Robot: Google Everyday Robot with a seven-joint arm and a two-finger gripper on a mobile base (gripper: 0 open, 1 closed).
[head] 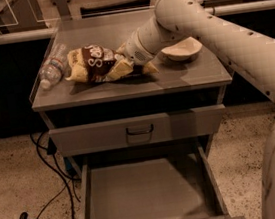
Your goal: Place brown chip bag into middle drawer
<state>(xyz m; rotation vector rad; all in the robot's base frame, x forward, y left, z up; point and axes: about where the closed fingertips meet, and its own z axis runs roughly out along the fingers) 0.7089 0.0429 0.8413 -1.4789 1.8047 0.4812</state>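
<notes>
At the far left, dark cables point(51, 160) trail over the speckled floor point(15, 178) beside the grey cabinet. On the cabinet's tabletop point(189, 78), near its left edge, a clear plastic bottle point(53, 67) lies on its side, its cap end pointing toward the front-left corner. Just to its right, touching or almost touching it, lies the brown chip bag point(92, 63) - dark brown in the middle, pale yellow at the ends, white lettering facing up - resting flat on the tabletop left of centre. The claw point(132, 68) is down at the bag's right end, low over the surface and against the crinkled edge; whether it is open or has closed on the bag I cannot tell, since the pale wrist above it and the pale end of the bag run together there. Right of the claw, a white bowl point(182, 49) stands upright on the tabletop, partly behind the wrist. From there the thick cream arm point(230, 44) rises to an elbow above the bowl, then slopes down and off the right edge. Below the tabletop, centred, a grey drawer front with a small dark handle point(140, 130) sits closed or nearly so. Under it the middle drawer point(148, 193) is pulled well out toward the camera - its flat grey floor and low side walls in full view, well below the bag.
</notes>
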